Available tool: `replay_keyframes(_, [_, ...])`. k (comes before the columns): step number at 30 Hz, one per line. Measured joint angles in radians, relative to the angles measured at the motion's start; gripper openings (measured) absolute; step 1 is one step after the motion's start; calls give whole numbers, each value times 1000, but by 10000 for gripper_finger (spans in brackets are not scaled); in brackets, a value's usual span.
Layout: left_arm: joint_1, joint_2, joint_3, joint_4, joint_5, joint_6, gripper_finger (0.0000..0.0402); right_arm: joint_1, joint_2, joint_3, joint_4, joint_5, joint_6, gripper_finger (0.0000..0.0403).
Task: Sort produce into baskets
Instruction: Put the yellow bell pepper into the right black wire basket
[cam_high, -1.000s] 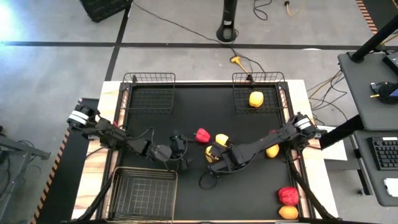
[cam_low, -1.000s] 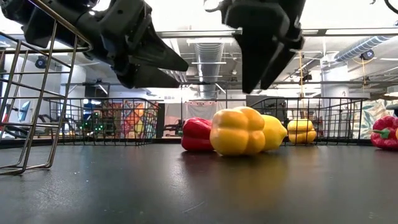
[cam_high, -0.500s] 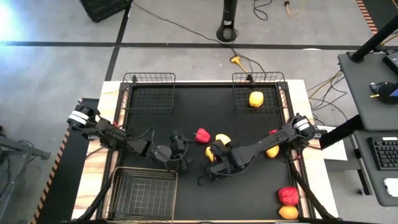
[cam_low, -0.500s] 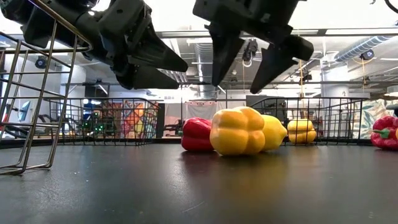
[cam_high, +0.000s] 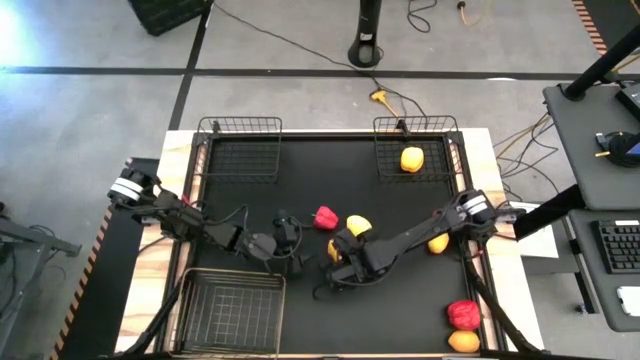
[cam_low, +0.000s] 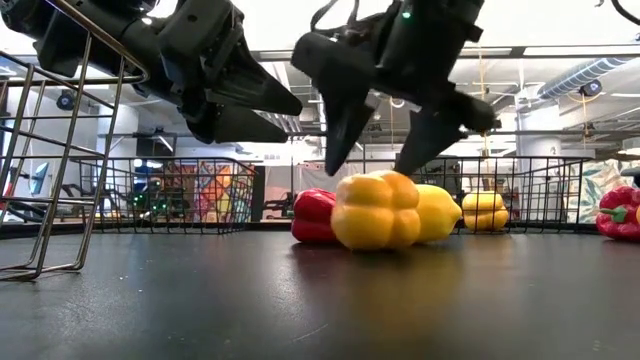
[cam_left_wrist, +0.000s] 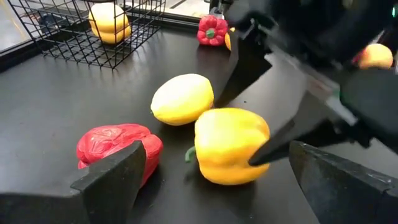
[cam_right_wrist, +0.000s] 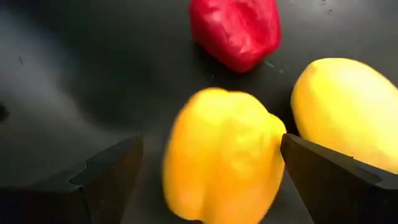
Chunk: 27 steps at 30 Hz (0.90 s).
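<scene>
A yellow bell pepper (cam_low: 377, 210) rests on the black table at mid-table, and also shows in the left wrist view (cam_left_wrist: 231, 146). My right gripper (cam_low: 370, 165) is open just above it, one finger on each side (cam_right_wrist: 211, 144). A yellow round fruit (cam_high: 358, 224) and a red pepper (cam_high: 325, 217) lie just beyond it. My left gripper (cam_high: 293, 250) is open and empty, hovering left of the yellow pepper. Another yellow pepper (cam_high: 411, 158) lies in the far right basket (cam_high: 440, 125). My right gripper's fingers come from above, slanting in from the table's right, and stand on either side of the yellow pepper (cam_left_wrist: 231, 146), which sits on the table. One fingertip (cam_left_wrist: 264, 155) is at the pepper's side; I cannot tell whether it touches.
A wire basket (cam_high: 240, 125) stands at the far left and another (cam_high: 190, 310) at the near left. An orange fruit (cam_high: 437, 242) lies under the right arm. A red pepper (cam_high: 461, 313) and an orange fruit (cam_high: 463, 341) lie at the near right corner.
My right gripper has gone toward the table's left and near edge and down over the yellow pepper. Its fingers, together a second ago in the low view, now stand apart on either side of the pepper.
</scene>
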Motion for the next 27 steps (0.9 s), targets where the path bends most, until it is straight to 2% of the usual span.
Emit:
replay_keyframes(4, [-2, 0, 0, 0, 0, 0, 375, -12, 47, 0, -17, -14, 1, 373])
replay_keyframes(13, [-1, 0, 0, 0, -1, 0, 375, -36, 61, 0, 25, -44, -3, 373])
replay_keyframes(20, [-1, 0, 0, 0, -1, 0, 375, -60, 98, 0, 131, -95, -185, 371])
replay_keyframes(27, [-1, 0, 0, 0, -1, 0, 375, -59, 121, 2, 156, -102, -228, 318])
